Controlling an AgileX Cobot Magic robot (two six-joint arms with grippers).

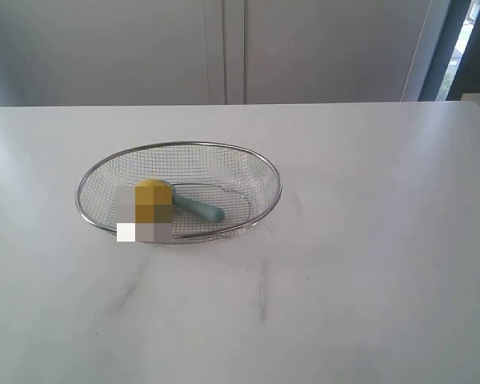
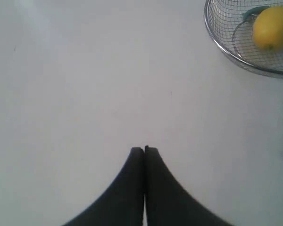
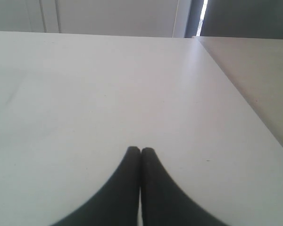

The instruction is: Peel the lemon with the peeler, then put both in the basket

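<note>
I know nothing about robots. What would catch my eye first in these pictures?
A shiny wire basket sits left of the middle of a white table, holding a bright yellow lemon and a teal-handled peeler. In the wrist views, the left claw and the right claw are both shut and empty over bare tabletop.

Open table all round — sole obstacle the basket

Soft daylight, window blown out. Pale low-contrast worktop, faint shadows. Mosaic patch over lemon. Blurry up close: left claw, right claw.
</note>
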